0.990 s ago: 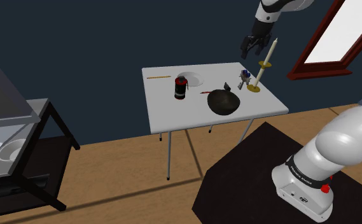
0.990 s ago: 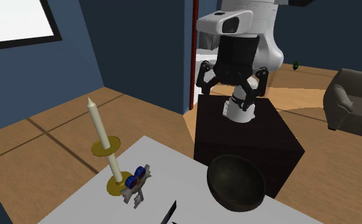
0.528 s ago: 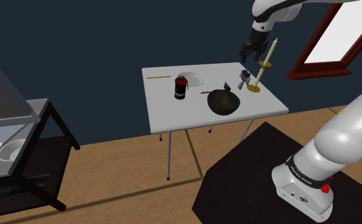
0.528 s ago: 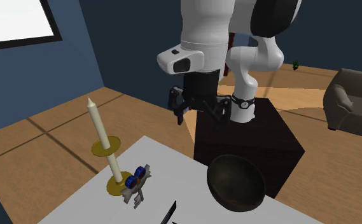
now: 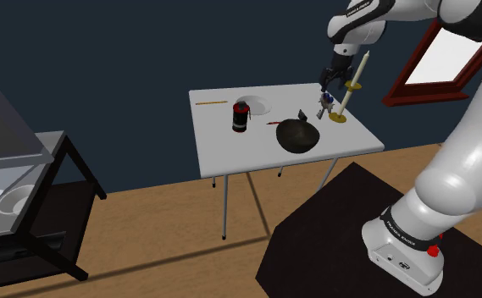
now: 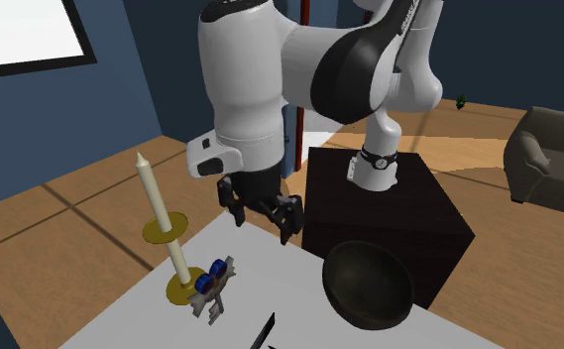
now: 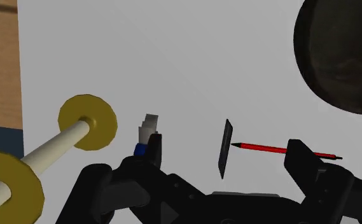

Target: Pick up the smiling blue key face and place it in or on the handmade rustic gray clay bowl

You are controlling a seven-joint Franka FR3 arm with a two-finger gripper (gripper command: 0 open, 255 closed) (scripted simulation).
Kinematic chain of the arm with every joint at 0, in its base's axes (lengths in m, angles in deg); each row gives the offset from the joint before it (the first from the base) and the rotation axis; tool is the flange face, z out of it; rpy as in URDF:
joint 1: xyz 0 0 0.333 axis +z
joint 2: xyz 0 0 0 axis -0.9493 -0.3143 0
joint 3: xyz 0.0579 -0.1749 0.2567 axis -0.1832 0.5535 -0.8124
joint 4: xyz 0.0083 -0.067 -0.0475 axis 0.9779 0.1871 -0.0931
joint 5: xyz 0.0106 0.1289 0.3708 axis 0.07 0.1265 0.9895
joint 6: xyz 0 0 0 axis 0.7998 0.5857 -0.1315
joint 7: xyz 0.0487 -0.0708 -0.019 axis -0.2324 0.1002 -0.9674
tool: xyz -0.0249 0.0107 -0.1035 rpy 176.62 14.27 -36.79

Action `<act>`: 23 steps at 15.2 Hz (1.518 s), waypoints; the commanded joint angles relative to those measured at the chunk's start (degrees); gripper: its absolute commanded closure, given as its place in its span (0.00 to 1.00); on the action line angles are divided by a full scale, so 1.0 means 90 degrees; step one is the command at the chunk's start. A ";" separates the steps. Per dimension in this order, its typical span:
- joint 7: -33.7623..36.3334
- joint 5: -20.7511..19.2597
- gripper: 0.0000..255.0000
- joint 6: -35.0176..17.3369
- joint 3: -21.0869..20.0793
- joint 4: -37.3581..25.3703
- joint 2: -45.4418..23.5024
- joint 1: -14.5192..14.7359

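The key face [image 6: 213, 286] is a small figure with blue round parts and a grey blade, lying on the white table [image 5: 230, 148] by the candle holder's foot; it also shows as the key face [image 5: 324, 105] and the key face [image 7: 149, 130]. The bowl [image 6: 368, 284] is dark grey and round, a short way off, seen again as the bowl [image 5: 297, 135] and the bowl [image 7: 341, 54]. My gripper [image 6: 260, 210] hangs open above the table near the key face, touching nothing. In the wrist view the gripper [image 7: 227, 149] has its left finger over the key's blue end. From the shoulder, the gripper [image 5: 332, 85] sits just above the key.
A cream candle [image 6: 161, 223] on a yellow holder [image 7: 88, 122] stands right beside the key face. A red pencil [image 7: 262, 148] and a thin black slab [image 7: 224, 147] lie between key and bowl. A black-and-red can [image 5: 241, 117], white plate [image 5: 254, 103] and yellow pencil [image 5: 211, 102] sit further along.
The arm has swung down and over the table: my gripper dropped from higher up to just over the candle corner, close to the key face. Objects on the table have not moved.
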 commanded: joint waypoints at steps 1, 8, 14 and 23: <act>-0.0128 0.0178 0.00 0.0012 0.0031 -0.0389 -0.0503 -0.0172; -0.0363 0.0615 0.00 0.0201 0.0023 -0.1683 -0.1983 -0.0769; -0.0416 0.0698 0.00 -0.0217 -0.0033 -0.1462 -0.2188 -0.0794; -0.0430 0.0721 0.00 -0.0324 -0.0050 -0.1413 -0.2248 -0.0804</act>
